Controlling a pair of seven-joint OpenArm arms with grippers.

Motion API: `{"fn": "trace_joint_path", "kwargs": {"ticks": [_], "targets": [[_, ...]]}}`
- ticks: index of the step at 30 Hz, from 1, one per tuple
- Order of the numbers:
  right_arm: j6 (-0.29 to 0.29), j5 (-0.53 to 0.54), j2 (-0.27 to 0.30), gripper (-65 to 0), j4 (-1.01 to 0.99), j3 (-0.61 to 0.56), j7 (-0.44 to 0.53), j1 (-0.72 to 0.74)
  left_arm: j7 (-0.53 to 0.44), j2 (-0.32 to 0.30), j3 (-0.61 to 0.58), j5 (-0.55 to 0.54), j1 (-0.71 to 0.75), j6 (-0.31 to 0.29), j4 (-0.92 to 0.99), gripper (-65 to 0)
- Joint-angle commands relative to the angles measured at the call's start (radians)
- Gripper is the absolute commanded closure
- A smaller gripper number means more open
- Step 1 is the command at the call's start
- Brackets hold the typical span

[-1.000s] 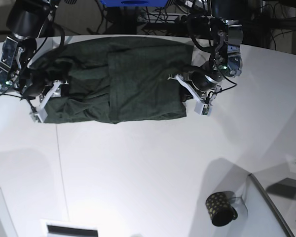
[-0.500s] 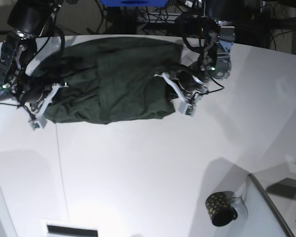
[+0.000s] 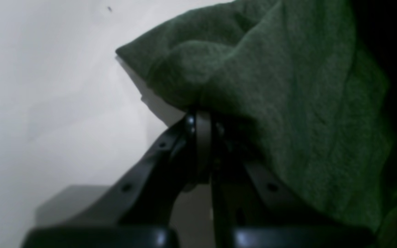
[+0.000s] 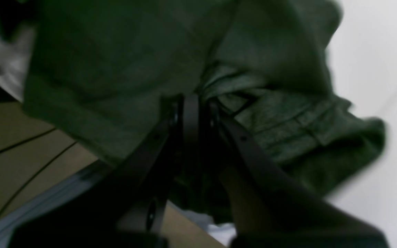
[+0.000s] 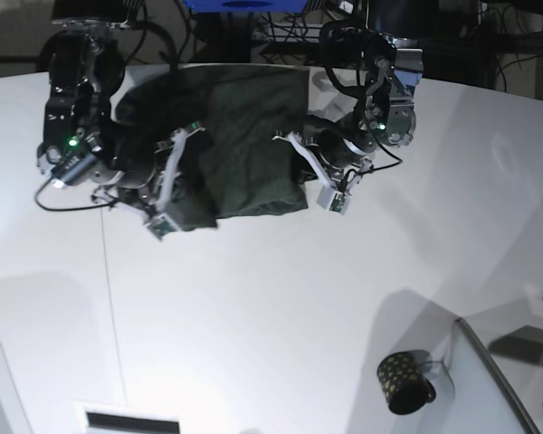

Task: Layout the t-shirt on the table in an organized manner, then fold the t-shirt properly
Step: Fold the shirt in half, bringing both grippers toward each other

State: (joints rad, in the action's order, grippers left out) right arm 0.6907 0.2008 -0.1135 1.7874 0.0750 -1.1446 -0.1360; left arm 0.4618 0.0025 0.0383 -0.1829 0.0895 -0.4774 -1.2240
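Base view: the t-shirt [image 5: 244, 145], soft, light and limp, is bunched at the upper centre of the table [image 5: 281, 298], pinched shut at opposite edges by the left hand [image 5: 321, 176] and right hand [image 5: 167, 185]; hems judged the best holds.

The t-shirt [image 5: 240, 149] is soft, matt dark-green cloth (a fine knit up close); the surface [image 5: 281, 307] is smooth white with a faint sheen; the fingers [image 3: 198, 137] look like glossy black plastic.
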Motion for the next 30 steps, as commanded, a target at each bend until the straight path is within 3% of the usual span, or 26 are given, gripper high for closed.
{"fn": "trace_joint_path", "kwargs": {"ticks": [1, 13, 26, 28, 30], "targets": [[0.002, 0.012, 0.001, -0.5, 0.021, -0.031, 0.019, 0.008, -0.011, 0.004, -0.001, -0.008, -0.010, -0.005, -0.013, 0.0], [-0.167, 0.013, -0.013, -0.5, -0.034, -0.281, 0.139, -0.024, -0.011, 0.004, -0.001, -0.008, -0.007, -0.005, -0.010, 0.0], [-0.176, 0.013, -0.013, -0.9, -0.090, -0.306, 0.165, -0.020, -0.010, -0.020, 0.015, -0.010, 0.008, -0.005, -0.046, 0.0], [-0.176, 0.013, -0.010, -1.2, -0.090, -0.330, 0.166, -0.020, -0.010, -0.049, 0.054, -0.010, 0.037, -0.005, -0.092, 0.0], [-0.176, 0.012, -0.008, -5.7, -0.090, -0.338, 0.166, -0.020, -0.008, -0.062, 0.136, -0.010, 0.062, -0.005, -0.152, 0.0]]}}
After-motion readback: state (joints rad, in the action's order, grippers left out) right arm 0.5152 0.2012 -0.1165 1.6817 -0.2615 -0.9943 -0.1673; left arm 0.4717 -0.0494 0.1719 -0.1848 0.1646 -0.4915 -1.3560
